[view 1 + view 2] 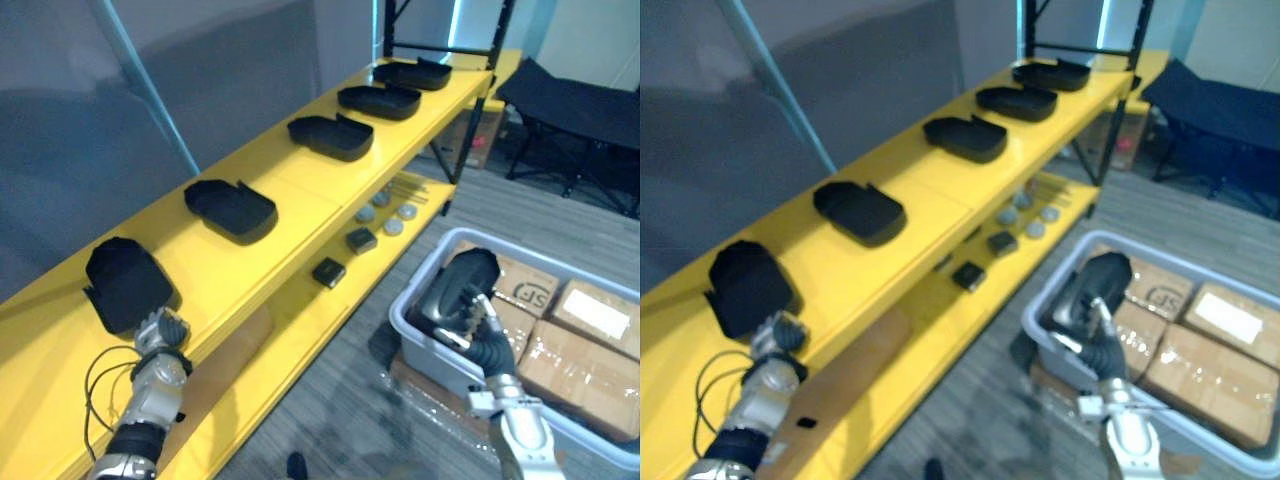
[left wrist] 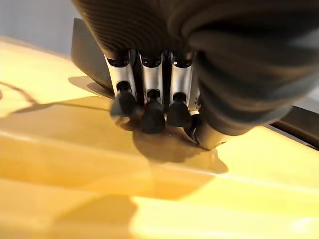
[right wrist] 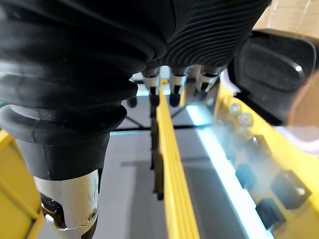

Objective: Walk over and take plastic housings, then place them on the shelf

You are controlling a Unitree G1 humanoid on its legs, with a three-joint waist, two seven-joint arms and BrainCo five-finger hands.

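A black plastic housing point(image 1: 122, 283) sits at the near end of the yellow shelf's top board point(image 1: 300, 200). My left hand point(image 1: 160, 335) is at its near edge, fingers point(image 2: 152, 107) curled down with the tips and thumb together against the housing's lip point(image 2: 87, 55) and the board. Over a grey bin point(image 1: 402, 318) on the floor, my right hand point(image 1: 475, 315) is open beside a second black housing point(image 1: 458, 285), fingers spread. The right wrist view shows that housing point(image 3: 274, 64) beside the fingers point(image 3: 174, 87).
Several more black housings point(image 1: 232, 208) point(image 1: 332, 136) point(image 1: 380, 100) lie in a row along the top board. Small dark and round grey parts point(image 1: 330, 272) sit on the lower board. Cardboard boxes point(image 1: 590, 320) are in the bin. A black cot point(image 1: 570, 100) stands at the back right.
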